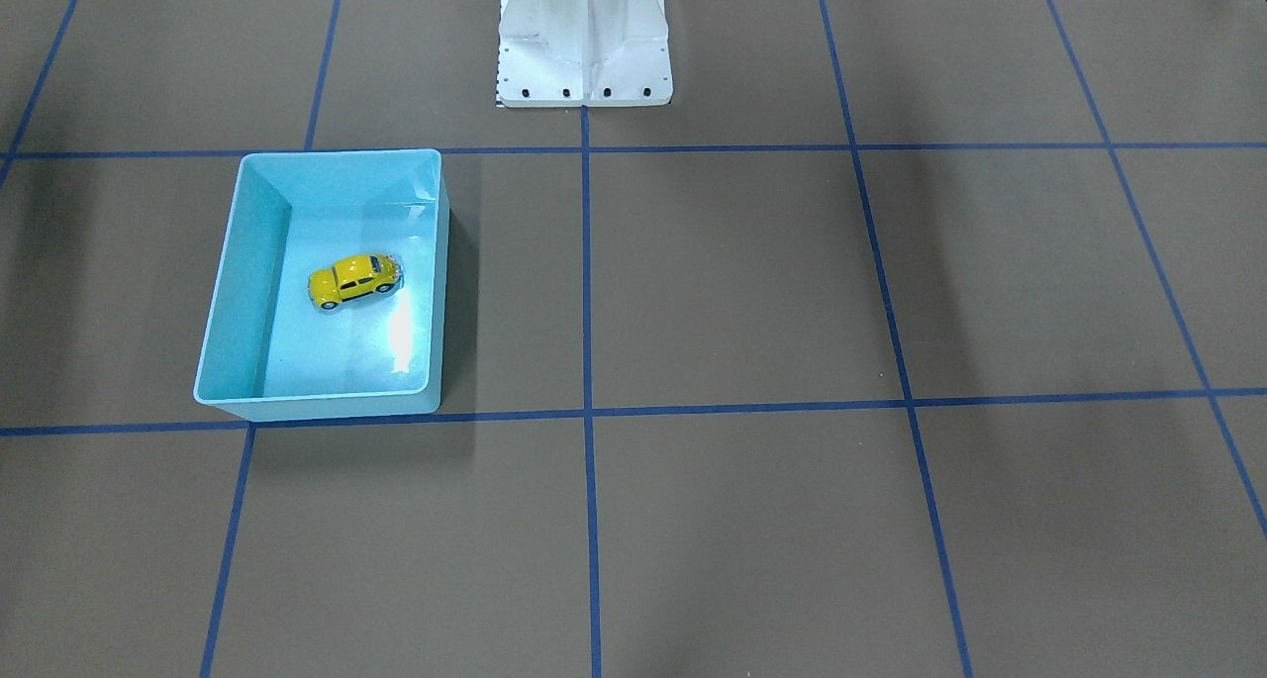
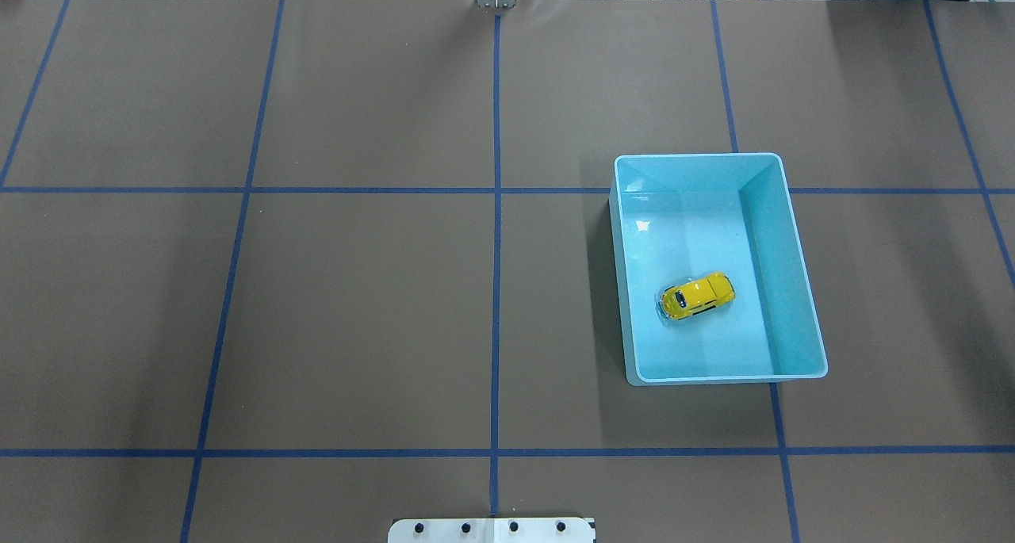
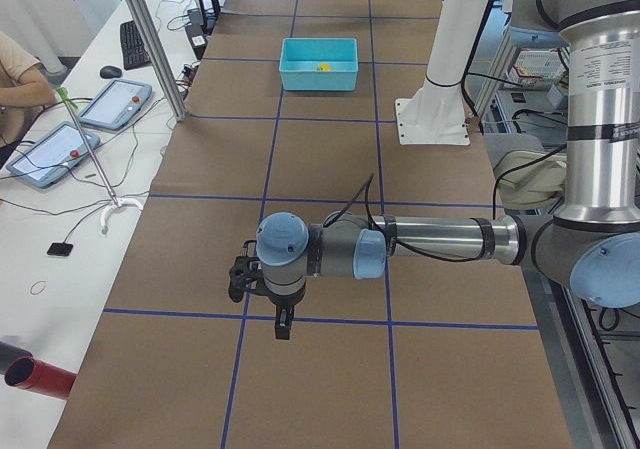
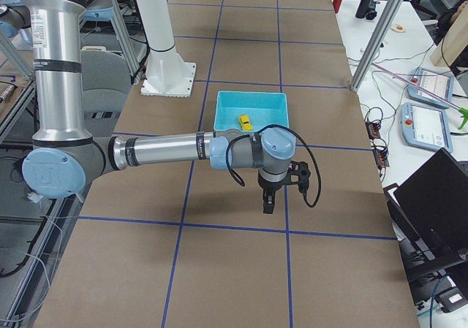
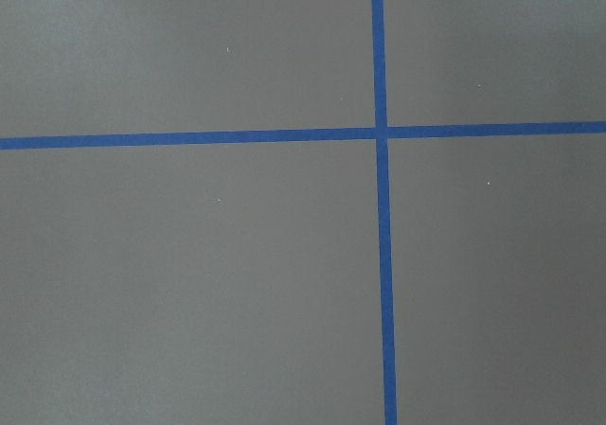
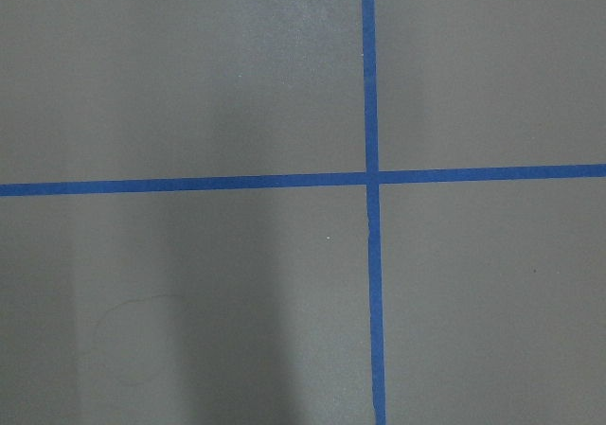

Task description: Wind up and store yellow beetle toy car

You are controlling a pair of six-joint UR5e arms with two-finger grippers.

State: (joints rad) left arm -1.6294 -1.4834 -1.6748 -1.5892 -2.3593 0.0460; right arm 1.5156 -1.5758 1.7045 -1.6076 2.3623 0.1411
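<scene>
Yellow beetle toy car (image 2: 698, 296): you have one, standing on its wheels on the floor of the single turquoise bin (image 2: 781, 273), on the robot's right half of the table (image 2: 357, 289). Its long axis runs across the bin, slightly skewed; the nose end is unclear. Two pincers, the left gripper (image 3: 283, 327) and the right gripper (image 4: 268, 204), point down over the table, apart from the bin. You cannot tell whether either is open, but both are holding nothing.

Robotics lab, test bench.
Brown-papered table (image 2: 357, 313) gridded in blue tape (image 2: 496, 289), white pedestal (image 1: 584, 45) bolted on, silver-and-blue robot arm (image 3: 440, 239), teach pendants (image 3: 115, 104) on a white side bench (image 3: 40, 249), laptop (image 4: 439, 196), metal frame post (image 3: 152, 44).
</scene>
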